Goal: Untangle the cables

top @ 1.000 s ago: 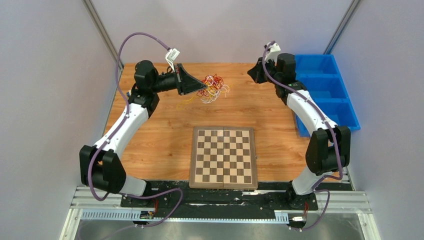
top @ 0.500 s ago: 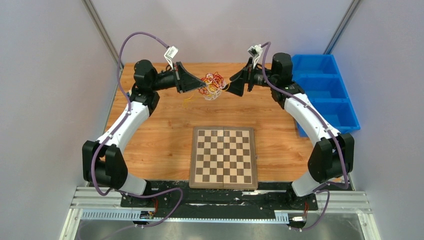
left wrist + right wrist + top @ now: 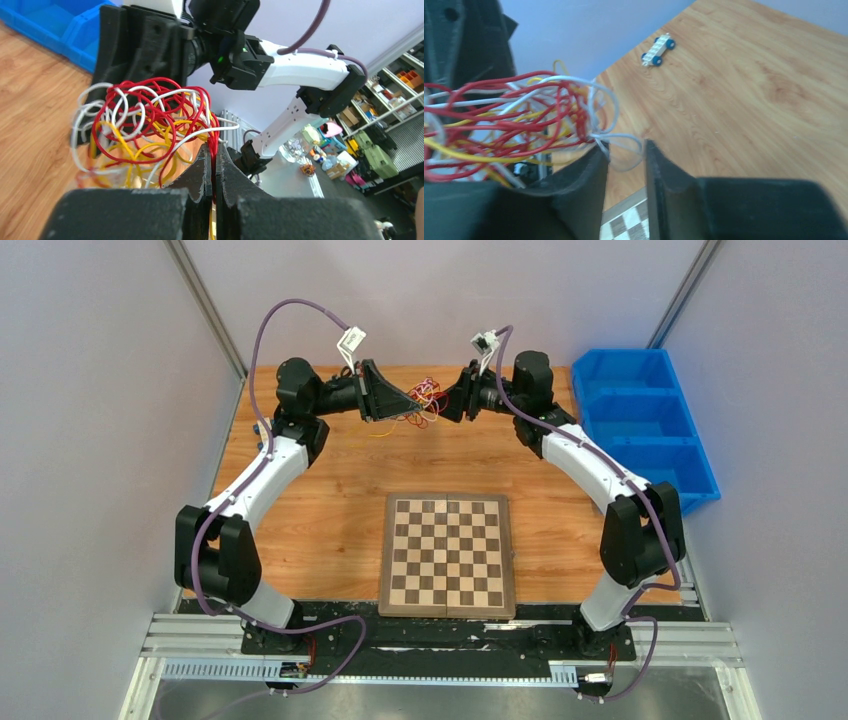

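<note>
Top view first: the cables (image 3: 425, 400) are seen as a small red, white and yellow tangle over the far part of the wooden table (image 3: 320, 500). They're sandwiched between the left gripper (image 3: 408, 404) and the right gripper (image 3: 446, 403), which are pointed at each other. Whether the tangle is touching the wood can't be told from up here, and neither can the jaw gaps. A chessboard (image 3: 447, 555) is laid near the arm bases and a blue bin (image 3: 650, 430) is parked at the right edge, both well apart from the tangle.

Left wrist view: the left gripper (image 3: 214, 167) is shown squeezed fully together, with a few red strands of the cables (image 3: 150, 125) pinched between its fingers (image 3: 197, 175). The rest of the bundle is fanned out just in front.

Right wrist view: the right gripper (image 3: 625, 155) is seen with its jaws partly apart, a clear gap left between them. One pale white loop is draped across that gap but nothing is clamped. The bulk of the cables (image 3: 509, 120) is bunched beside one finger. A little white toy car (image 3: 658, 50) with blue wheels is spotted further off on the table.
</note>
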Available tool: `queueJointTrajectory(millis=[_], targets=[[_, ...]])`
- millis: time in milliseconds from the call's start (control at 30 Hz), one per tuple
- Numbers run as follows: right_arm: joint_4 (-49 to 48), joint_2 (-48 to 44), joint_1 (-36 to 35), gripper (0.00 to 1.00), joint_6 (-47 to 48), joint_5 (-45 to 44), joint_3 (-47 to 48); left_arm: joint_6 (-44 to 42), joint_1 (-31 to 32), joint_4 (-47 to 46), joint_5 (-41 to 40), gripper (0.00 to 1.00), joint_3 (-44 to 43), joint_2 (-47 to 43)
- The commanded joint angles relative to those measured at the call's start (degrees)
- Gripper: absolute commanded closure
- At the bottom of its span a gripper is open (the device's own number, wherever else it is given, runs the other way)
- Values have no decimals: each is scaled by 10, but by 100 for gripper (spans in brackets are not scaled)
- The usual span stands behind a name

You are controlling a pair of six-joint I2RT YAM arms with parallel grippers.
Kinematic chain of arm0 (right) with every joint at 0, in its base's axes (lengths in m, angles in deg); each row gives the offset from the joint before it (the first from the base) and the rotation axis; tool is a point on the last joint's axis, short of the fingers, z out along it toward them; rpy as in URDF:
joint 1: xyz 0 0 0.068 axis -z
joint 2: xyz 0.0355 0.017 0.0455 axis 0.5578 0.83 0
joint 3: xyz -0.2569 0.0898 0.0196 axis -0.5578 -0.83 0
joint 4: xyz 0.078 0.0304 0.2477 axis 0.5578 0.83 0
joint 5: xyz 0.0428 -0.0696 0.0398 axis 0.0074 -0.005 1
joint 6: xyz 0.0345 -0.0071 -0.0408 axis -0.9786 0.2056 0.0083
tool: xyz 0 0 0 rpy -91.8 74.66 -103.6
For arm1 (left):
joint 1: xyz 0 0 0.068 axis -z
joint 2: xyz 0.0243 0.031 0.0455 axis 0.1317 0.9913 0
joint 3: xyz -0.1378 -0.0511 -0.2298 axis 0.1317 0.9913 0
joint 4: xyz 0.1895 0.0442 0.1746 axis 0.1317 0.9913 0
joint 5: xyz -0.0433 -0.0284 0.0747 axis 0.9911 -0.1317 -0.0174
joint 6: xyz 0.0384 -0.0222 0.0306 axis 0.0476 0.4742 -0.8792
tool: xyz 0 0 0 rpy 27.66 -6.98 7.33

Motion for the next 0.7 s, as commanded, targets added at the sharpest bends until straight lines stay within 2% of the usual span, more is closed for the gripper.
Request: queueJointTrajectory(millis=[0,33,67,167,233,267,333,367,400,467,567,667], targets=[[-20,11,1,85,15,-99,28,22,5,-41,33,100,-34,-1],[-20,10,3,96,17,-110,26,11,5,-33,35,100,-35,-6],[-17,10,5,100,20,-120,23,2,4,-10,36,100,-36,-9],[5,9,17,100,40,-134,13,-48,-1,44,28,100,-38,-28],[2,6,32,96,39,-76,3,-77,-6,84,17,100,-37,-39],[-1,3,40,81,33,-26,-1,-88,-9,99,13,100,-36,-45],[-15,-18,46,41,24,49,-24,-85,-11,92,7,100,-30,-48],[-15,-31,46,28,24,75,-36,-78,-12,84,5,100,-28,-47],[-15,-43,46,20,22,92,-48,-56,-12,58,5,100,-27,-43],[-16,-66,46,11,21,115,-68,-10,-12,3,4,100,-25,-34],[-26,-98,47,7,8,139,-83,46,-12,-84,5,100,-21,-21],[-117,-108,43,5,-62,161,-97,114,-11,-147,21,100,-26,-3]])
